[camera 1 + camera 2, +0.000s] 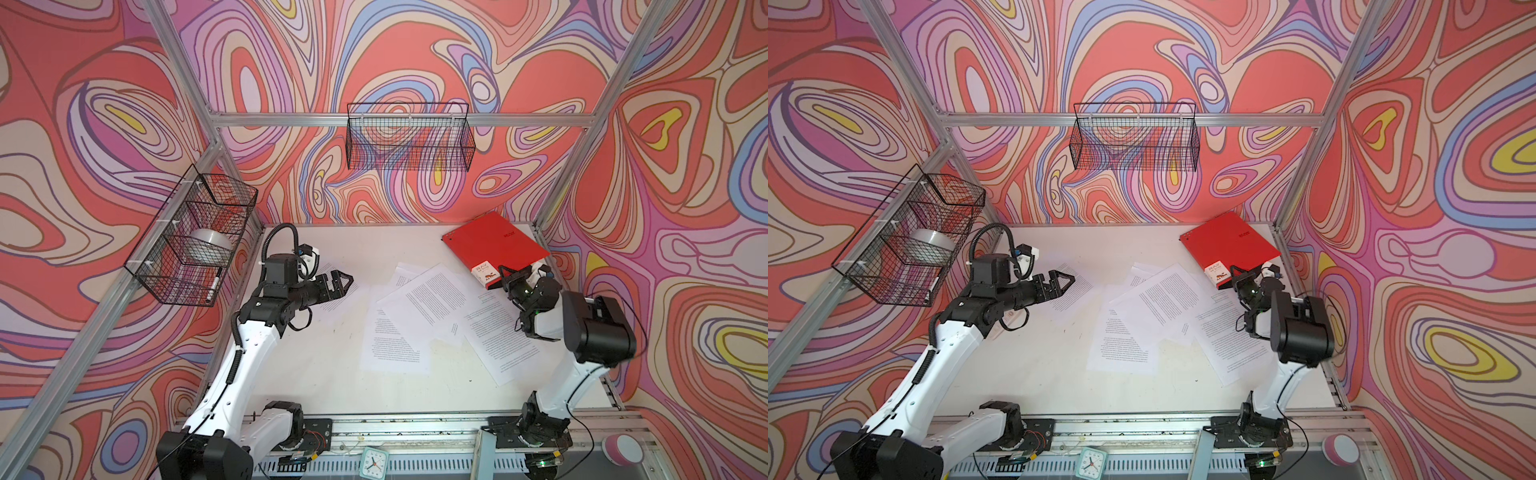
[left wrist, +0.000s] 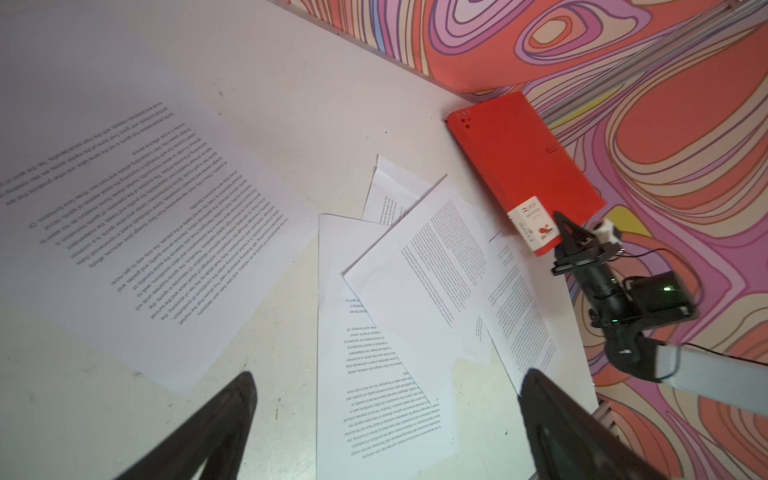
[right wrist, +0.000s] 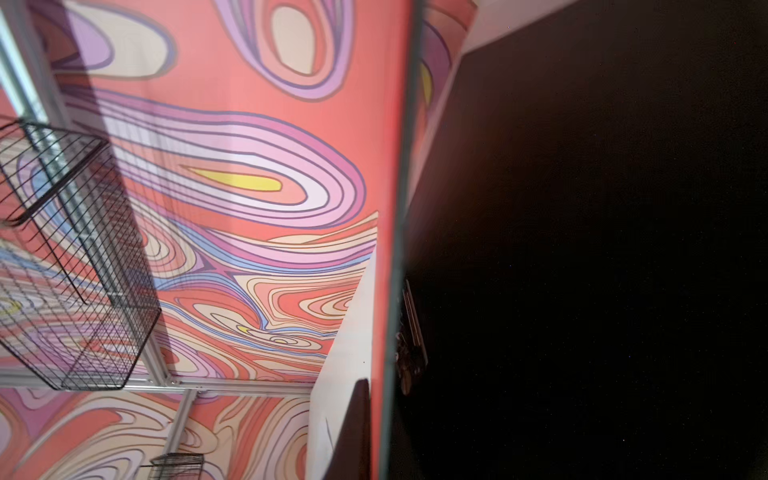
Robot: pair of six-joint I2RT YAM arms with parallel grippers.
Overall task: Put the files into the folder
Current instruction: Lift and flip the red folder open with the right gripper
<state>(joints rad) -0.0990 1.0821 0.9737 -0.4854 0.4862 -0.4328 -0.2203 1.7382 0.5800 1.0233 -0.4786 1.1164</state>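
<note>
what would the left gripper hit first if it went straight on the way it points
Most likely the pile of files mid-table: the left gripper, jaws open, points across and down at them. Its height is hard to judge; kept level, it might pass over them toward the folder.

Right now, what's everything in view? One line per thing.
files: at least five, white printed sheets, scattered and overlapping mid-table
folder: one, red, table's far right corner
table: one, white
left basket: one, black wire, on left frame
back basket: one, black wire, on back rail
roll: one, silvery, in left basket
marker: one, white, in left basket
clock: one, teal, front rail
round object: one, pink-white, front right
left gripper: black, open, above leftmost sheet
right gripper: black, shut on folder's labelled corner
</note>
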